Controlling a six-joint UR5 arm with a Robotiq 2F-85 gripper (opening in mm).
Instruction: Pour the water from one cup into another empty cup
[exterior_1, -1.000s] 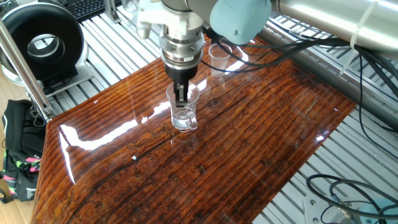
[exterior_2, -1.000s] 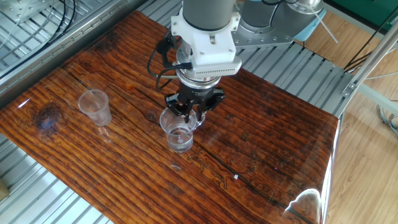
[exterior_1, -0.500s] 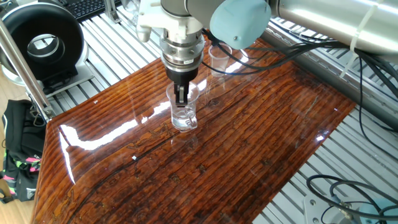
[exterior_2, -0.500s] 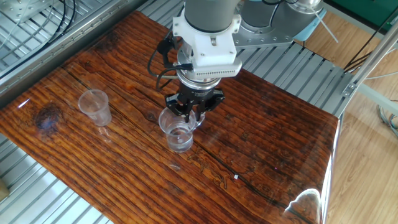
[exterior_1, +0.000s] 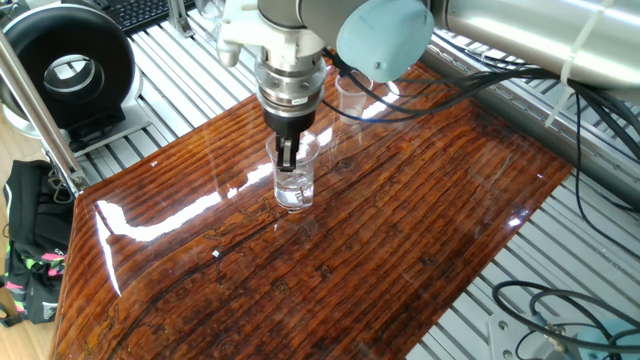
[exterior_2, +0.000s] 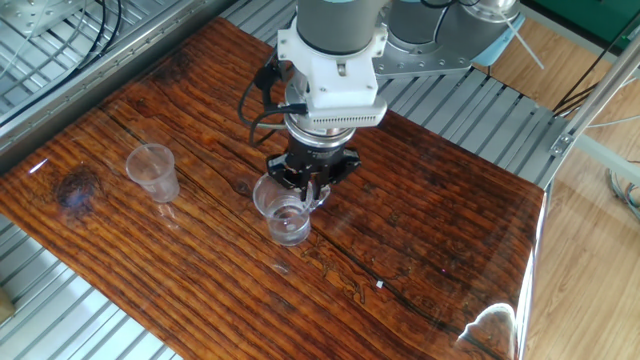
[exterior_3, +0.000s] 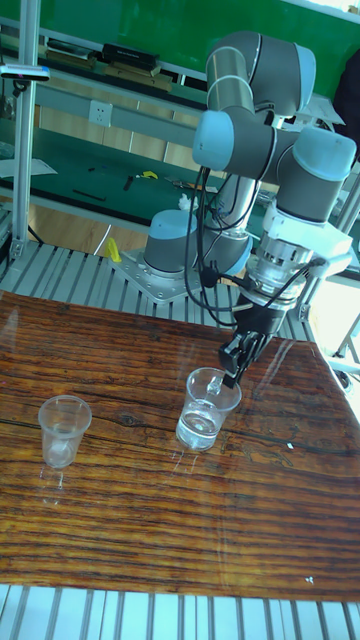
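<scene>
A clear cup (exterior_1: 293, 180) (exterior_2: 284, 215) (exterior_3: 205, 410) with a little water (exterior_3: 200, 430) in its bottom is near the middle of the glossy wooden table (exterior_1: 400, 230). My gripper (exterior_1: 289, 152) (exterior_2: 305, 188) (exterior_3: 232, 372) comes down from above and is shut on this cup's rim, one finger inside and one outside. I cannot tell whether its base touches the wood. The other cup, small, clear and empty (exterior_1: 353, 95) (exterior_2: 153, 172) (exterior_3: 64, 430), stands upright well apart from it near a table edge.
Metal slatted framing surrounds the table on three sides. A black round device (exterior_1: 70, 65) and a dark bag (exterior_1: 30, 250) lie beyond the left edge. Loose cables (exterior_1: 560, 310) lie off the right corner. The robot's base (exterior_3: 180, 250) is behind the table.
The gripper has shifted slightly down. The empty cup has not moved.
</scene>
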